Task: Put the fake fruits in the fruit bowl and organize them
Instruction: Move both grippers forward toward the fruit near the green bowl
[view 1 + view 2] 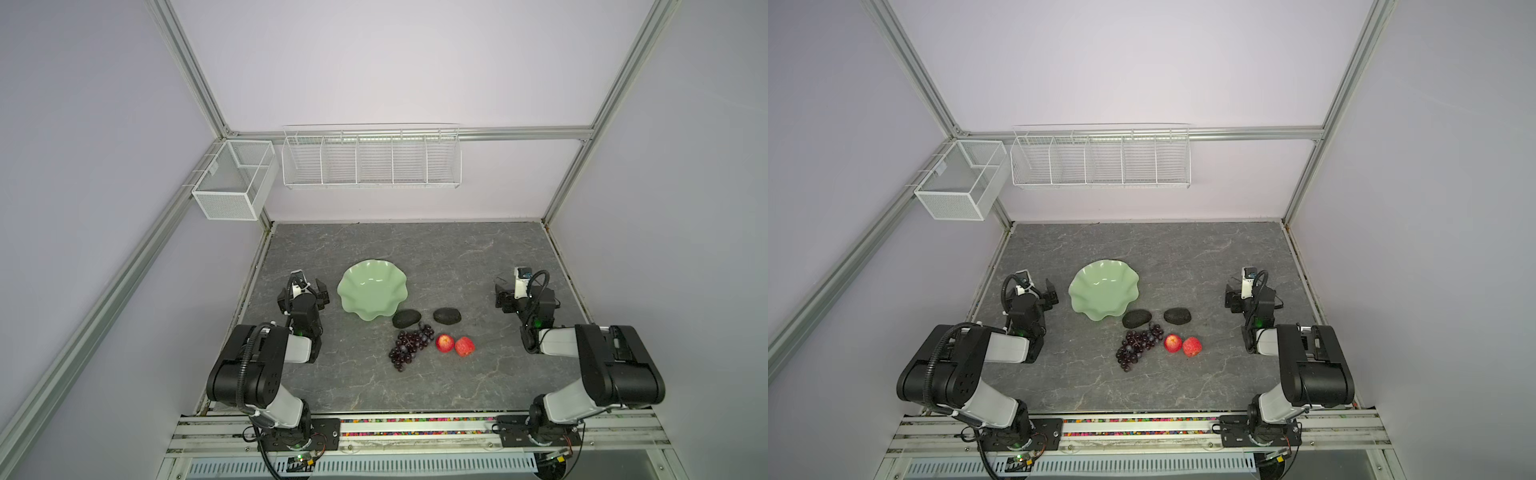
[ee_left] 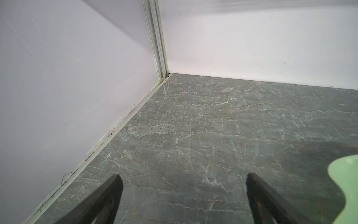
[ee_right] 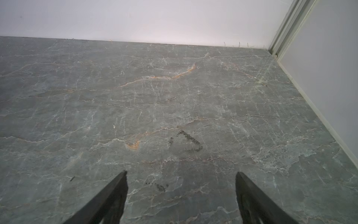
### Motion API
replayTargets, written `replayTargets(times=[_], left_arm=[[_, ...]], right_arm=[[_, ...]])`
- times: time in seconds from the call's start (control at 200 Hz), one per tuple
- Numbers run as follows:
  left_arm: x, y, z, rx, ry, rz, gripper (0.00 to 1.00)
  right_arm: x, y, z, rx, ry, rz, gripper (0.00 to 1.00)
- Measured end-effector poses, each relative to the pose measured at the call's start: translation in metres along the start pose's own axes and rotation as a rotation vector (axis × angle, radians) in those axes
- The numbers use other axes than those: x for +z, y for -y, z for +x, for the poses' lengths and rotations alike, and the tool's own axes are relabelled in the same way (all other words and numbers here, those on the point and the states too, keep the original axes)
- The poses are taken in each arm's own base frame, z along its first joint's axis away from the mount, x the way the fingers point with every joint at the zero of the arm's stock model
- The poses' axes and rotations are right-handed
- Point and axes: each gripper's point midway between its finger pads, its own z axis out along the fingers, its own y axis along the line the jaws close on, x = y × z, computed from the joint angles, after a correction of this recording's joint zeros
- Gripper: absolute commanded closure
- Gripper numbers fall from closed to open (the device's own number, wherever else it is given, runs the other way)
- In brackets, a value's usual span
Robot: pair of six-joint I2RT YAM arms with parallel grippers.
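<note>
- Broadly, the grey marble-patterned tabletop [image 1: 457,257] fills the floor of the white-walled cell, and all the task's things lie on its middle part.
- Above the table's far edge, the long white wire basket with five compartments [image 1: 371,160] hangs on the back rail. The smaller white mesh box basket [image 1: 232,183] hangs on the left rail at the corner.
- The pale mint-green glossy fruit bowl with a wavy, scalloped rim [image 1: 371,291] sits upright left of centre in both top views. One lobe of its rim shows at the edge of the left wrist view [image 2: 346,174].
- The left gripper [image 2: 184,177] is just to the left of the bowl, its two dark fingers spread wide with only bare tabletop between them.
- The right gripper [image 3: 181,174] is on the right side of the table, well apart from the fruit, its fingers likewise spread over bare marble.
- The dark purple grape bunch [image 1: 409,345] lies nearer the robot than the bowl.
- One blackish bumpy oval avocado [image 1: 406,319] lies just beside the bowl's near-right rim, with the grapes' top close against it; whether they touch cannot be told. The second avocado [image 1: 446,316] lies just to its right.
- Two small red apples with yellowish patches [image 1: 445,343] [image 1: 464,346] sit side by side, right of the grapes.
</note>
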Motion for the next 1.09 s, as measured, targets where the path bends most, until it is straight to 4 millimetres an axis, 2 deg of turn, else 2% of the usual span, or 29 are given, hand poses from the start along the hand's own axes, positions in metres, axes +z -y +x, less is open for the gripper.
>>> replayTargets(times=[0.775, 0.875, 0.945, 1.005, 1.095], left_arm=[[-0.002, -0.003, -0.002, -0.019, 0.012, -0.01, 0.0], [-0.006, -0.011, -0.005, -0.037, 0.028, -0.026, 0.0], [-0.01, -0.015, -0.01, -0.045, 0.04, -0.047, 0.0], [-0.016, -0.019, -0.023, -0.06, 0.064, -0.058, 0.0], [-0.032, -0.023, -0.056, -0.099, 0.148, -0.049, 0.03]], right_arm=[[-0.003, 0.003, -0.003, -0.002, 0.01, 0.022, 0.12], [-0.021, 0.003, -0.017, -0.008, 0.064, 0.046, 0.12], [-0.04, -0.001, -0.037, -0.014, 0.127, 0.056, 0.12], [-0.052, -0.007, -0.054, -0.01, 0.17, 0.051, 0.12], [-0.069, -0.021, -0.077, 0.011, 0.195, 0.017, 0.12]])
